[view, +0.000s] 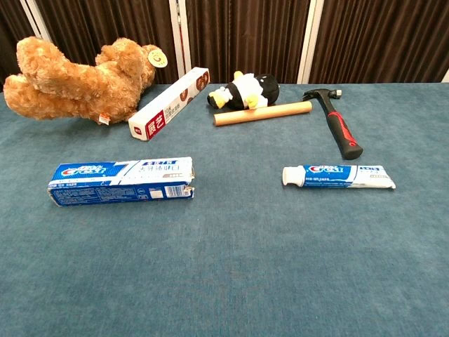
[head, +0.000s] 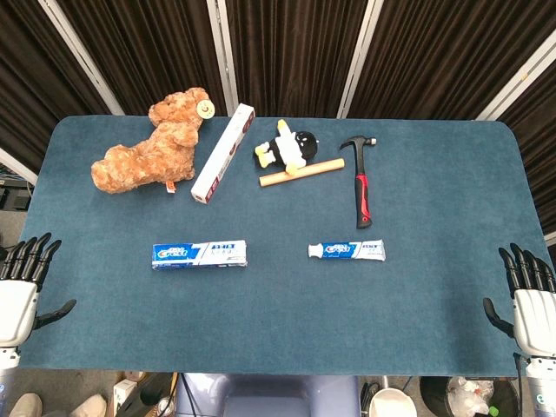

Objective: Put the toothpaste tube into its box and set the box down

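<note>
A blue and white toothpaste box (head: 199, 254) (view: 122, 180) lies flat on the blue table, left of centre, its torn open end facing right. The toothpaste tube (head: 347, 250) (view: 337, 176) lies flat to its right, cap pointing left toward the box. My left hand (head: 23, 282) hangs off the table's left front corner, fingers spread and empty. Off the right front corner my right hand (head: 527, 300) is likewise spread and empty. Both hands are far from the box and the tube, and neither shows in the chest view.
Along the back lie a brown teddy bear (head: 155, 143) (view: 77, 78), a long white and red box (head: 222, 153) (view: 169, 103), a small black and white plush (head: 287, 149) on a wooden stick (head: 301, 171), and a red-handled hammer (head: 361, 181) (view: 338, 123).
</note>
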### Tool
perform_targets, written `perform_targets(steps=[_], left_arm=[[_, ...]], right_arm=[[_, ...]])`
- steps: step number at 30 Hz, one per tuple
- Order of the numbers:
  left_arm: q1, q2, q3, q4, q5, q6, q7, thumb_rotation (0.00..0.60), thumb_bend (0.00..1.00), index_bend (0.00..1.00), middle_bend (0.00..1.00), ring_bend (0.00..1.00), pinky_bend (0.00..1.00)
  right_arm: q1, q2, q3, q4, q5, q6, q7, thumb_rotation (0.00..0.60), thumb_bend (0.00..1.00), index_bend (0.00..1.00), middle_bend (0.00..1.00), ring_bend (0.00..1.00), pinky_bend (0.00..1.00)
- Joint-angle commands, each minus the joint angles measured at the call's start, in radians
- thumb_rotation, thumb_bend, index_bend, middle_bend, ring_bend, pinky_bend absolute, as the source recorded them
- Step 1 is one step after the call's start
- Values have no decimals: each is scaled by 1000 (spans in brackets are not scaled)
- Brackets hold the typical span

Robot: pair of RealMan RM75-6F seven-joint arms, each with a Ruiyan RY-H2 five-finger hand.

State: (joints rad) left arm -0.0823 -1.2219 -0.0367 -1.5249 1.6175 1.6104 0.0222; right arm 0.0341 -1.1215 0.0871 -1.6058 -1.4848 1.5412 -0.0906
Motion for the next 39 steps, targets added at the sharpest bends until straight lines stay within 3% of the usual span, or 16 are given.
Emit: perform_targets(steps=[1,18,21,26,29,33,39], left_arm=[[0,0,0,0,-1,-1,0,600,91,0,0,0,0],[-15,15,9,-41,-30,-66,40,600,91,0,0,0,10],[-27,24,4,-67,-44,-92,42,600,91,0,7,26,87],[-82,43,-36,-138,-78,-162,112,600,137,51,162,176,269],[-146,52,-83,-226,-160,-263,189,600,140,68,222,229,304],[-239,51,-144,-313,-324,-399,347,600,140,79,226,233,299],[-368,-11,-210,-328,-576,-494,584,600,156,112,226,229,256]], right_arm=[[0,0,-1,0,-2,1,-1,600,359,0,0,0,97],[-6,5,-2,-3,0,6,7,600,359,0,0,0,97],[-6,5,-2,-1,2,3,11,600,359,0,0,0,97],[-5,5,-3,-2,-5,5,14,600,359,0,0,0,96],[-1,3,-3,-5,-8,1,12,600,360,0,0,0,96],[2,1,-1,-5,-9,-1,15,600,360,0,0,0,97],[2,6,1,-2,-3,-6,39,600,359,0,0,0,97]])
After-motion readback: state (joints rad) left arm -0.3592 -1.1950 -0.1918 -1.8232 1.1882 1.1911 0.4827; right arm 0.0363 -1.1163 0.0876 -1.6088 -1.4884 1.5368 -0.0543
